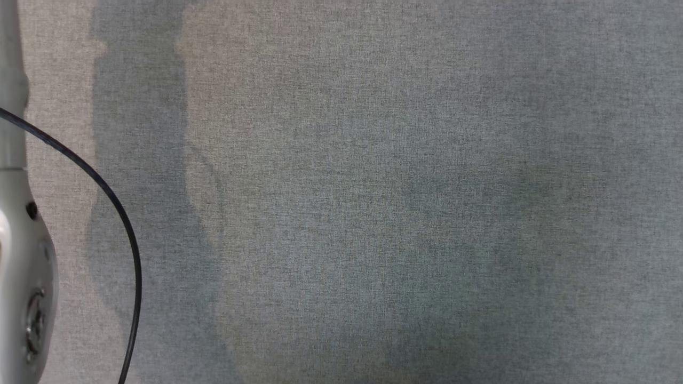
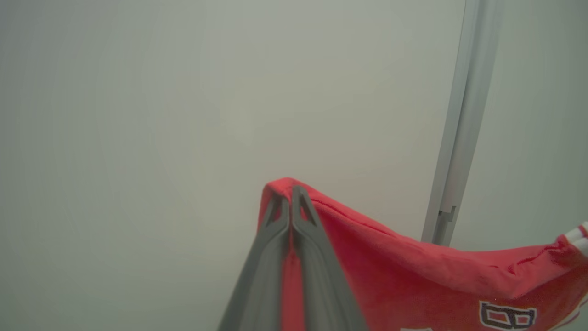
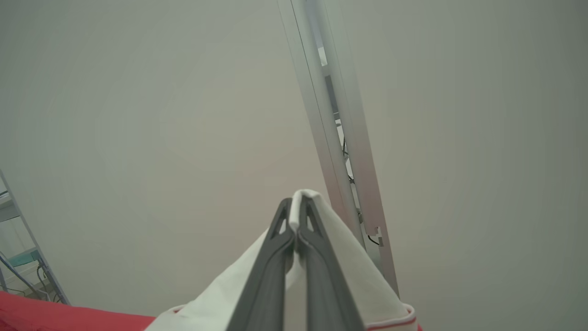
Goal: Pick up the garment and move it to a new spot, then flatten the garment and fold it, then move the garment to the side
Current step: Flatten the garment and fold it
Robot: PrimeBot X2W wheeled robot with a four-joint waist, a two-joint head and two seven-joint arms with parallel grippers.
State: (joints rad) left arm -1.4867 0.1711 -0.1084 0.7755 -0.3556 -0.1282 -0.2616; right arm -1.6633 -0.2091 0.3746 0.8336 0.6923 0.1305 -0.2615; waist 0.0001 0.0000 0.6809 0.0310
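Left claw (image 2: 291, 193) clamped on a top fold of the red garment (image 2: 413, 276). Right claw (image 3: 297, 207) pinched shut on its white, red-trimmed part. Garment held up before a pale wall, long axis sideways, sagging rightward in left wrist view. Left forearm (image 1: 21, 266) over grey surface (image 1: 373, 186).

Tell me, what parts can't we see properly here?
- Left wrist view: the garment runs off the bottom and right edges; its dark lettering is cut off, unreadable.
- Right wrist view: the right gripper covers part of the garment's white cloth.
- Head view: the pale arm is cut by the left edge.
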